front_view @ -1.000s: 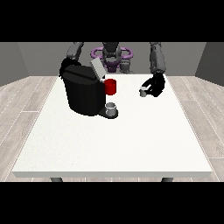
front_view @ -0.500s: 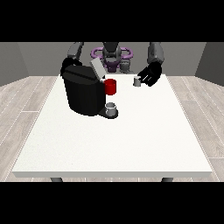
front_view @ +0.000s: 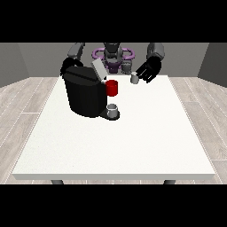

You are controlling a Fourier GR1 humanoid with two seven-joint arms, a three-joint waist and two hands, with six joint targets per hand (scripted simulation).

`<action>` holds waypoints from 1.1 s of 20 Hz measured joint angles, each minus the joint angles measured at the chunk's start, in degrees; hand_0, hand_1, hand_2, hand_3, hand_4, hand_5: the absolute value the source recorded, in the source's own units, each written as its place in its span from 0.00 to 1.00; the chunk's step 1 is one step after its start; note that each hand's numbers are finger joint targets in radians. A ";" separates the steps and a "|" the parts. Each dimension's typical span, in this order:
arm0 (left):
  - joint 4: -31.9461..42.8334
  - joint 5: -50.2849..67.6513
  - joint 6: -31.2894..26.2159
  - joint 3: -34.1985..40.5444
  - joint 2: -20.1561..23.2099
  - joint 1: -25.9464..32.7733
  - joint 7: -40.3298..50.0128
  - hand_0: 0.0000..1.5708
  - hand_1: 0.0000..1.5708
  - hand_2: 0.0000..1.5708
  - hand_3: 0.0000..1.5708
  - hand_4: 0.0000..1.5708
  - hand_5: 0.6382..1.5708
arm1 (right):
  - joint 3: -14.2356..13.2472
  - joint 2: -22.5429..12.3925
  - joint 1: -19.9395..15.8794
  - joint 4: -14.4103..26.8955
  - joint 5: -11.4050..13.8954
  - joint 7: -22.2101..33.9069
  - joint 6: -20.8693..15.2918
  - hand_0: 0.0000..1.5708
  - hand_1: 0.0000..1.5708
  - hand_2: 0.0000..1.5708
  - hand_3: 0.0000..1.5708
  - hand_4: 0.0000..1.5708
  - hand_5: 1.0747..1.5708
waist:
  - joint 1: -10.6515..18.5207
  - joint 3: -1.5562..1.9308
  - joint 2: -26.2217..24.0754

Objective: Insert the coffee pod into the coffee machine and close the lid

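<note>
Showing the hand at the view's right (front_view: 150, 70) raised higher and nearer centre than before, fingers pinching the grey coffee pod (front_view: 134, 79) above the white table (front_view: 133, 137); black coffee machine (front_view: 84, 91), lid (front_view: 98, 70) open, upper left; wood-plank floor (front_view: 22, 102), grey walls.

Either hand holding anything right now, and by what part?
The hand at the view's right carries the small grey coffee pod at its fingertips, up off the table; which part it grips cannot be told. The other hand sits behind the coffee machine, grip unclear.
</note>
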 measured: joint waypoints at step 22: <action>0.51 -0.81 -0.77 3.13 0.37 -13.64 7.56 0.84 0.84 0.85 0.78 0.31 1.00 | -0.37 -1.37 -4.81 -1.89 0.55 0.55 -0.82 0.00 0.00 0.00 0.00 0.31 1.00 | -5.46 0.00 5.81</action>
